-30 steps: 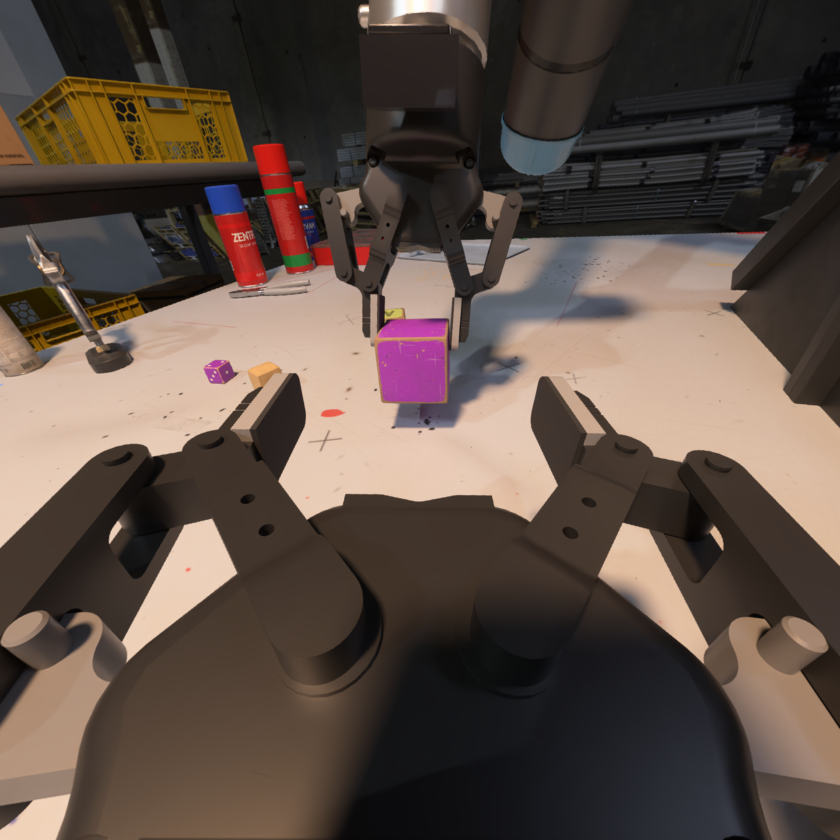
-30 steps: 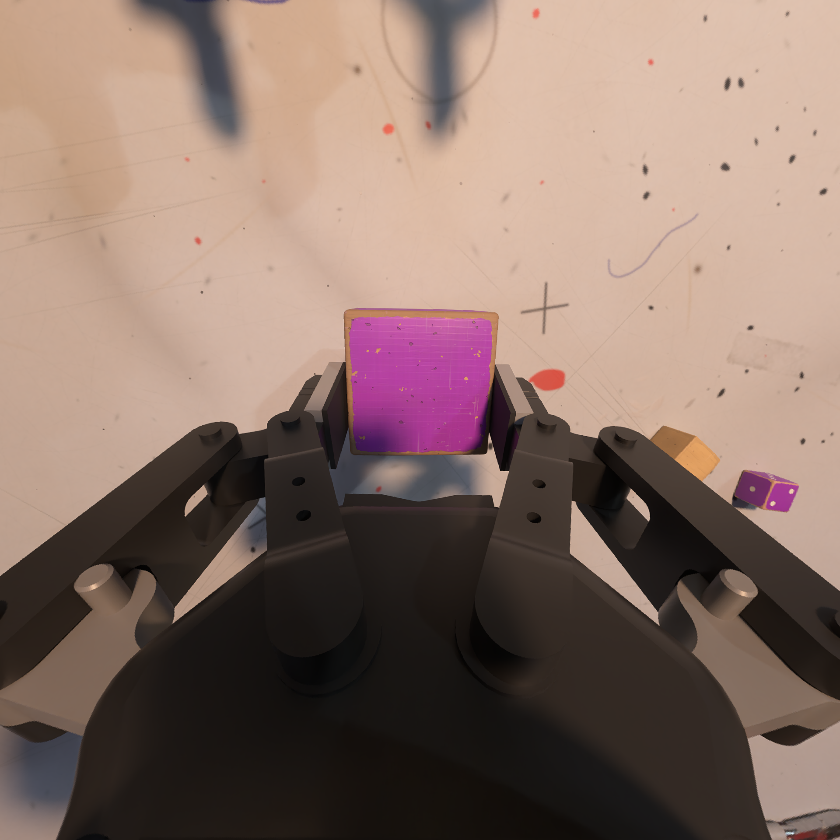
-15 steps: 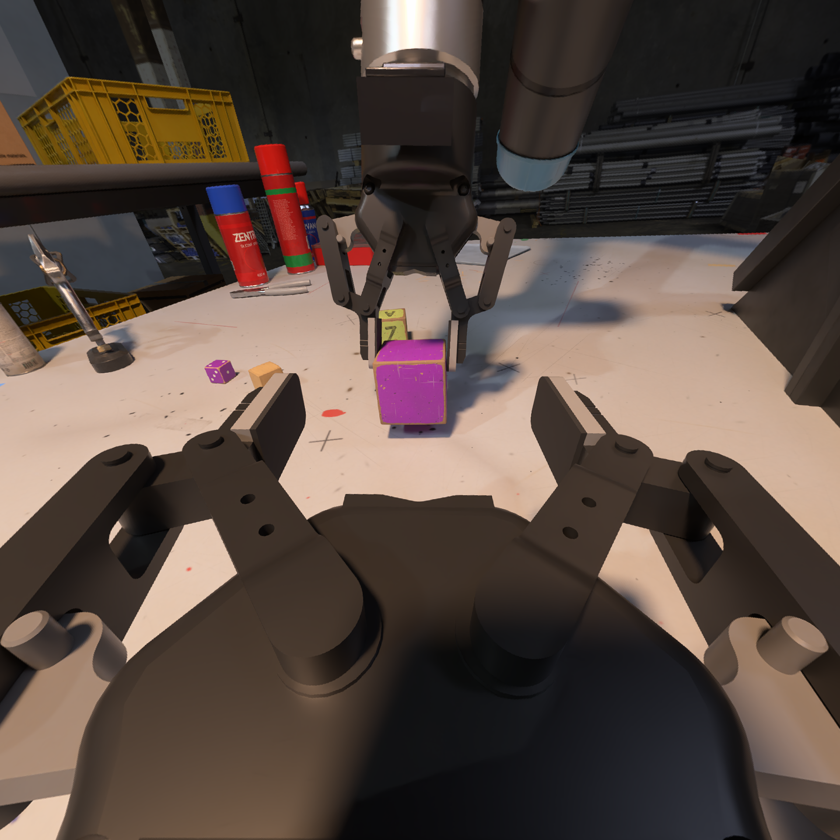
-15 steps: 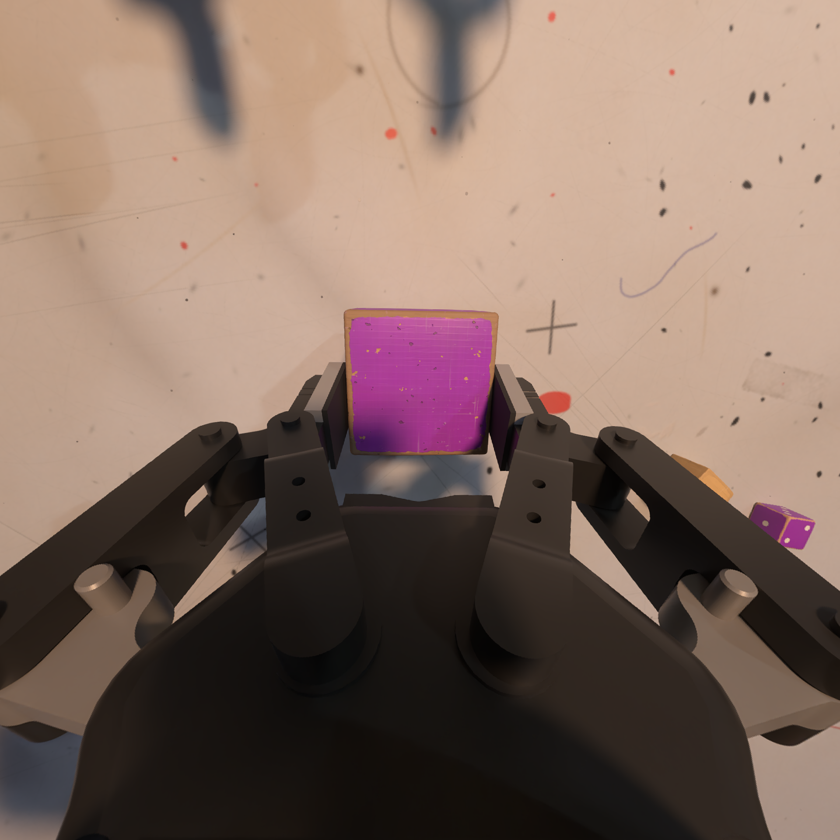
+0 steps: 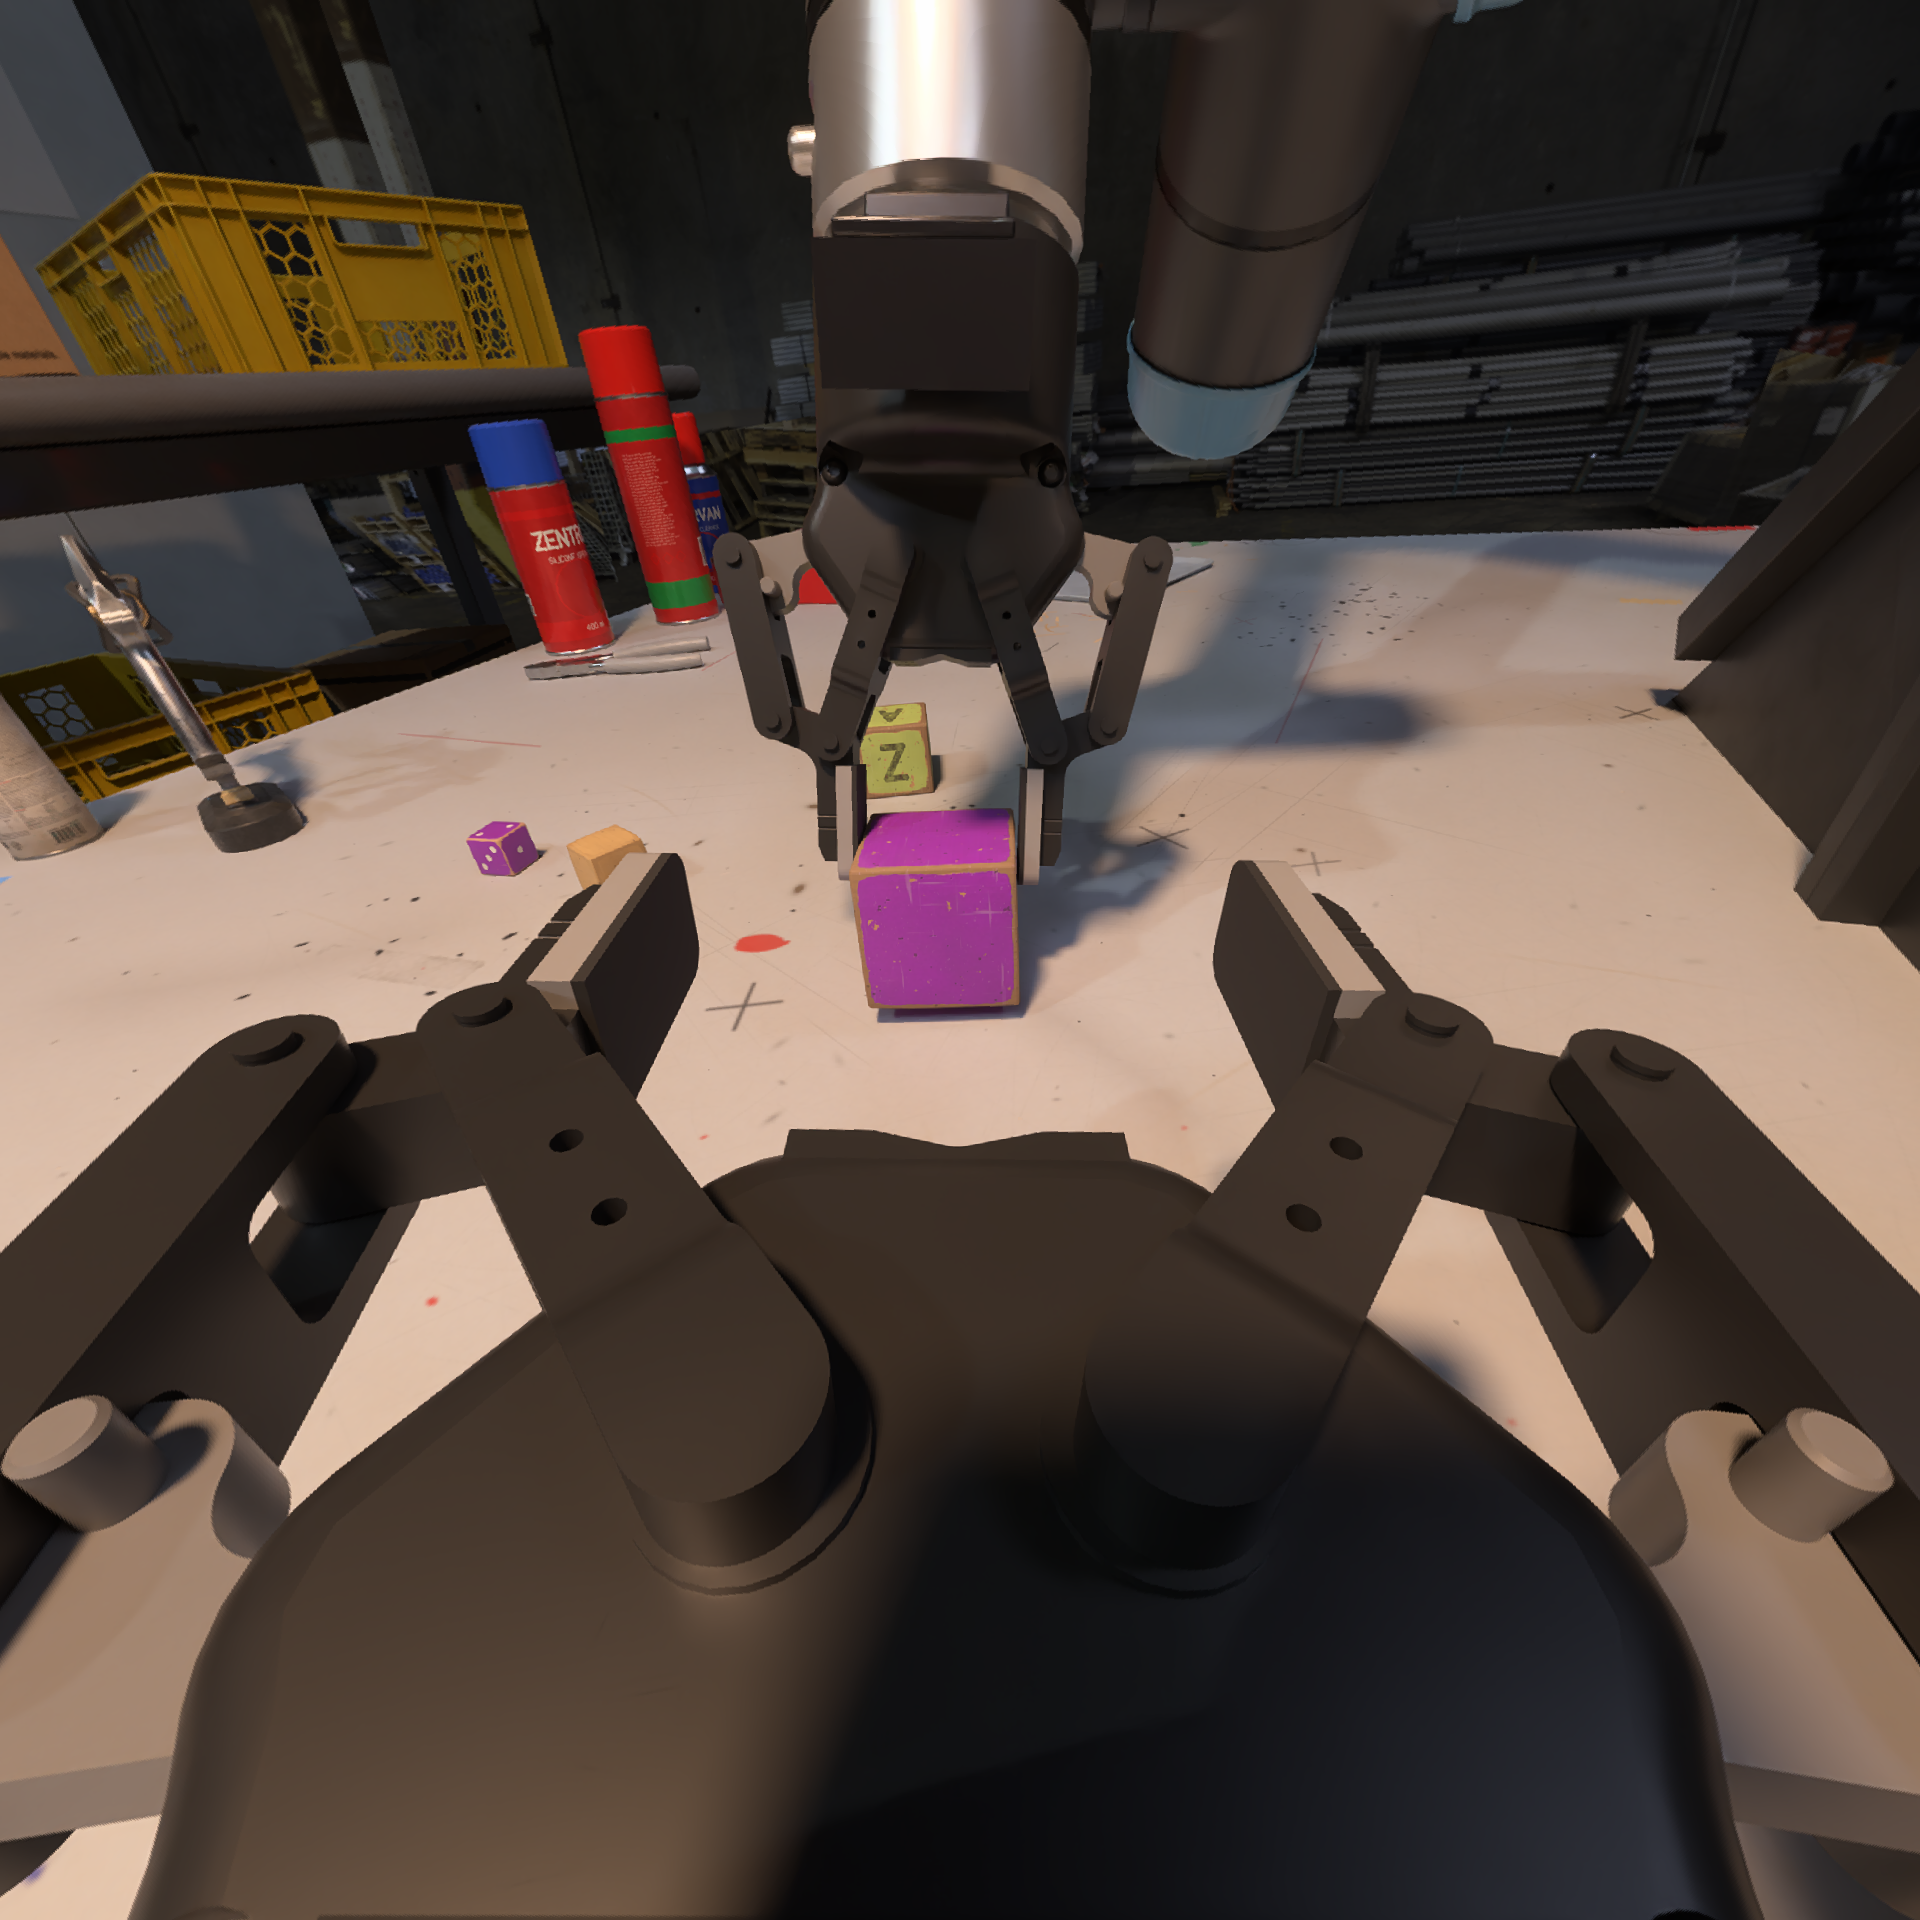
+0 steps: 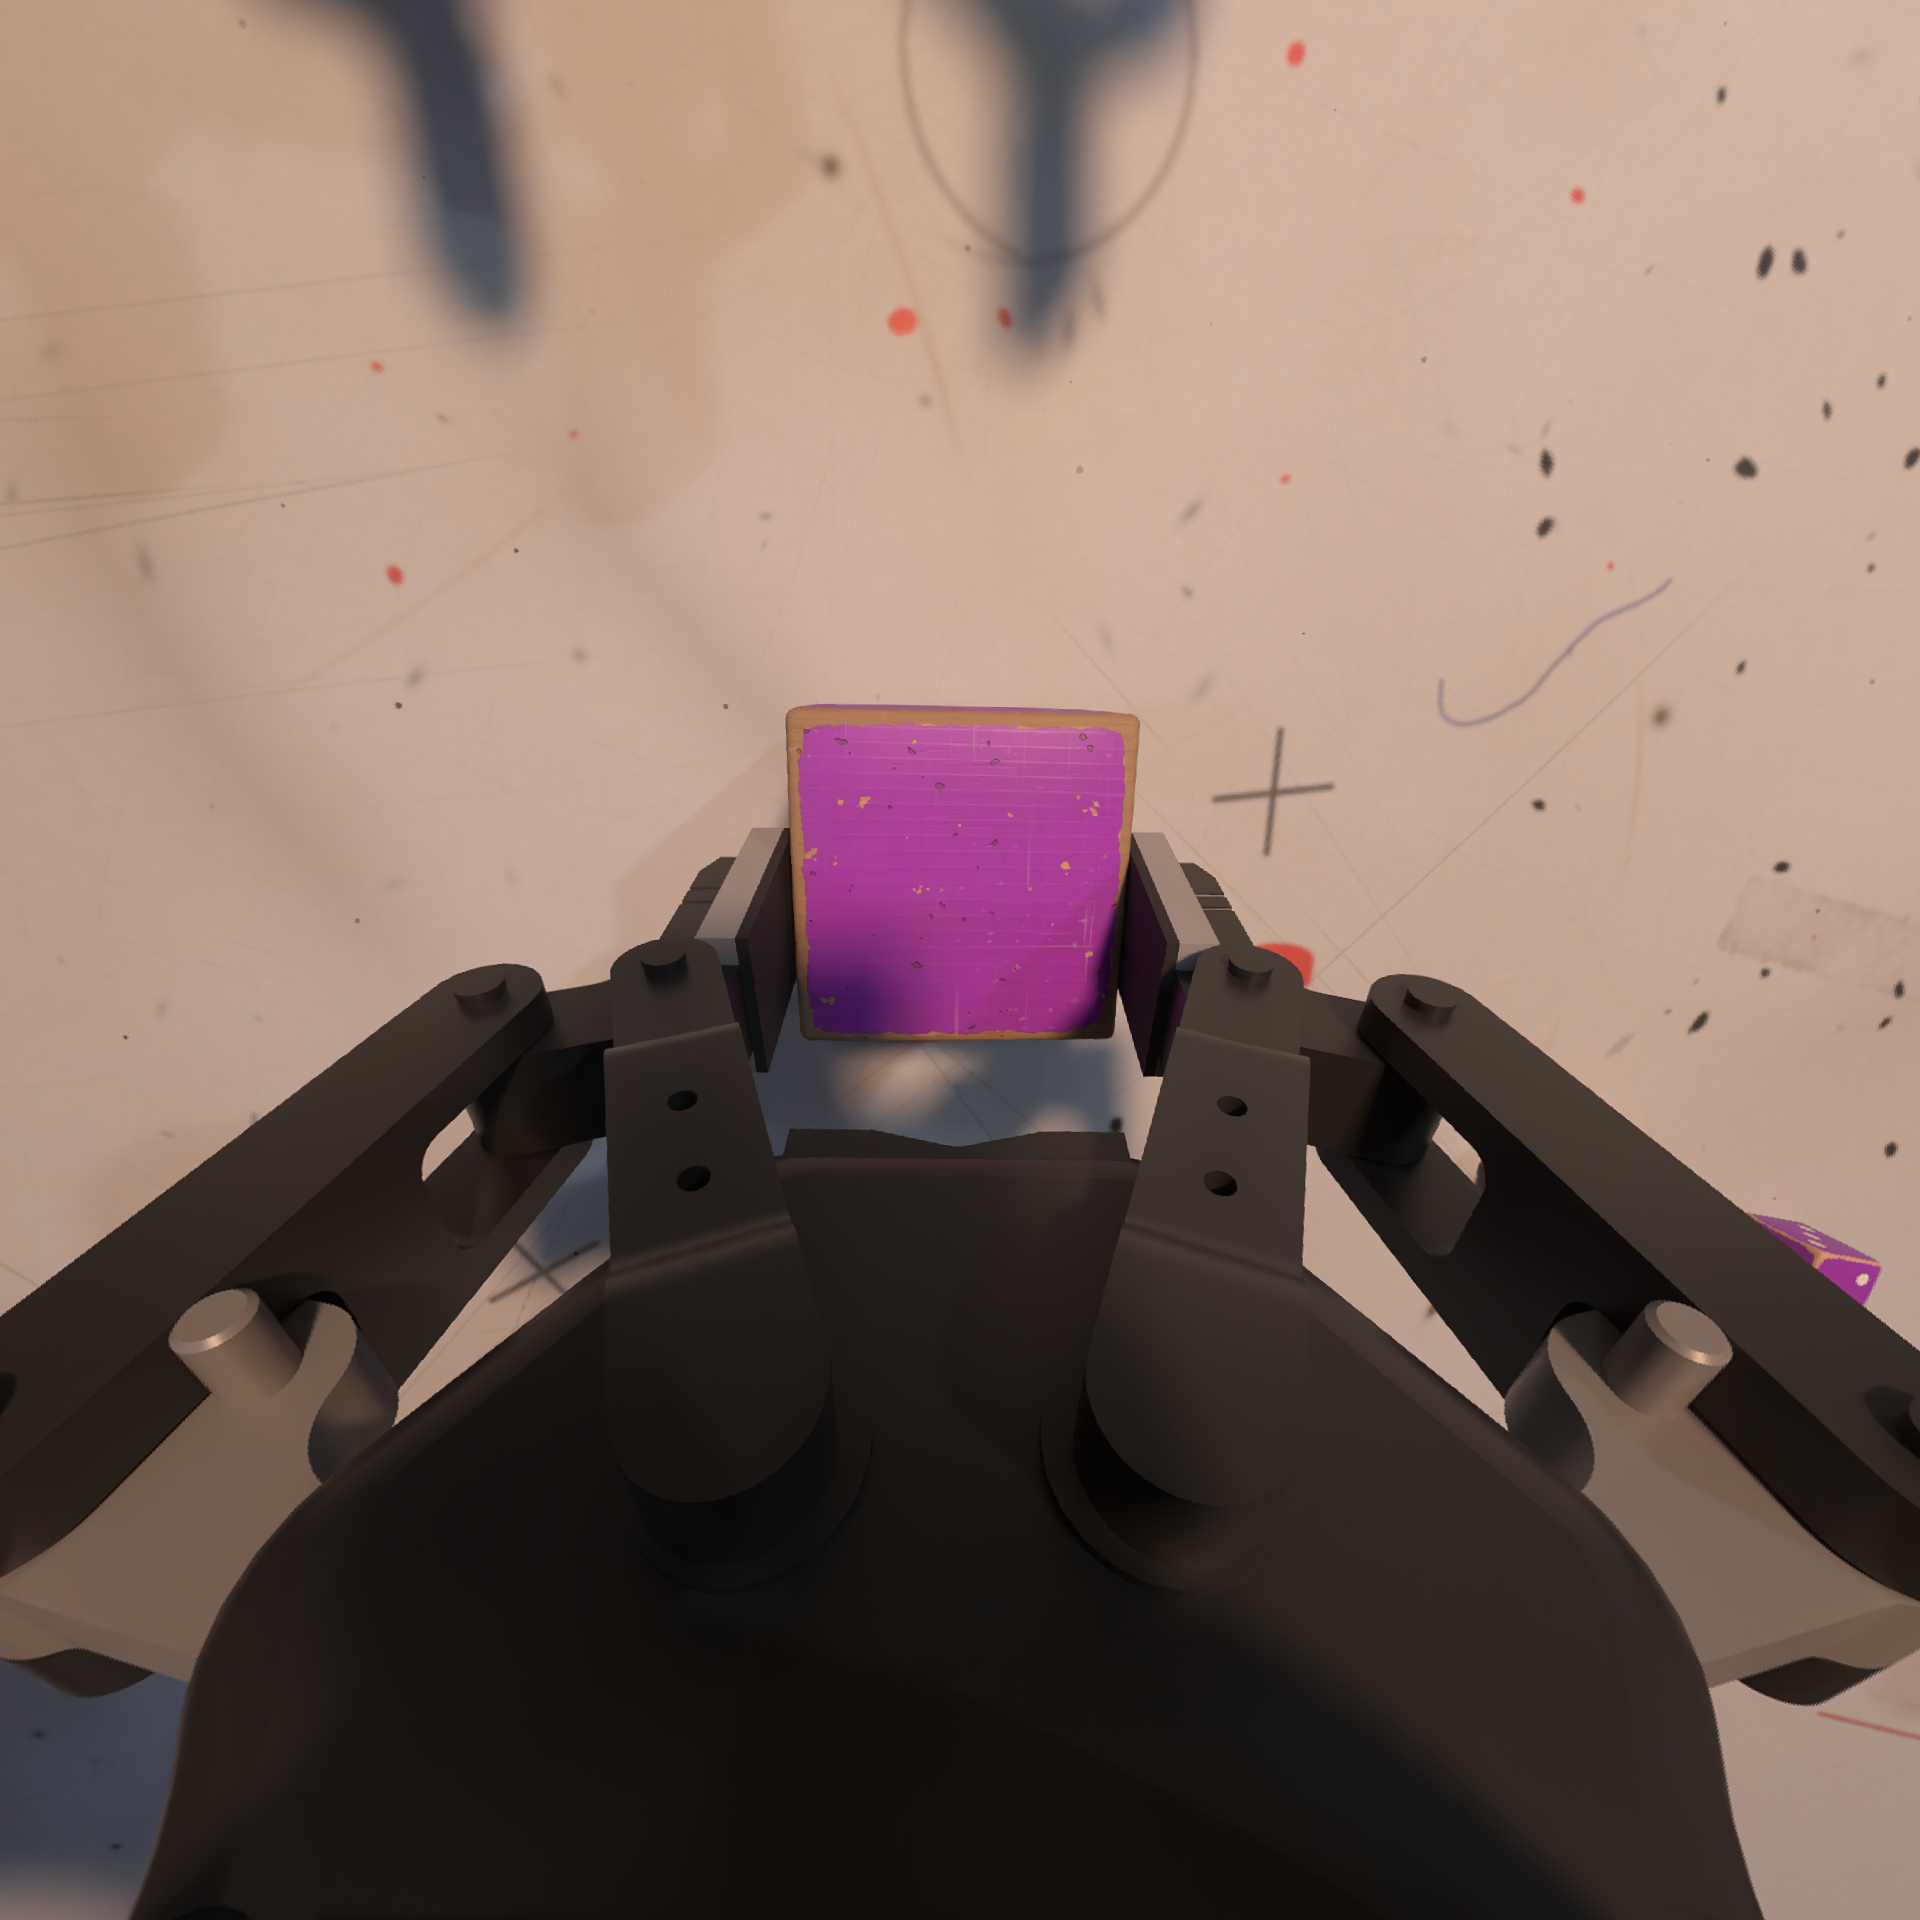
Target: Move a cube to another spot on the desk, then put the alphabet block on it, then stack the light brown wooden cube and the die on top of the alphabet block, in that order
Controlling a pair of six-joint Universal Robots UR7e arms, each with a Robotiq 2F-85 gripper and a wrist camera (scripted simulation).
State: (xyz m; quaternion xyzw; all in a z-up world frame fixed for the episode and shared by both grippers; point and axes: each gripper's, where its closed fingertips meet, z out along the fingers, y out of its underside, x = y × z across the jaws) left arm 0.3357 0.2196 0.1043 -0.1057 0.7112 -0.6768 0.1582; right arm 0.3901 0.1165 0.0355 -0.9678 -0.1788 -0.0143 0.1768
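Setting down: purple cube was airborne a second ago, now on the counter by the red spot. Right hand just cracked open around it; left hand wide, idle. Alphabet block next.

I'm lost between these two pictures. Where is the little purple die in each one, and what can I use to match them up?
Left wrist view: the purple die sits on the desk at middle left, beside the light brown wooden cube.
Right wrist view: the die peeks out at the right edge, partly hidden behind the gripper's linkage.
Shared landmark: the big purple cube between the fingers of the right gripper, with a red spot beside it.
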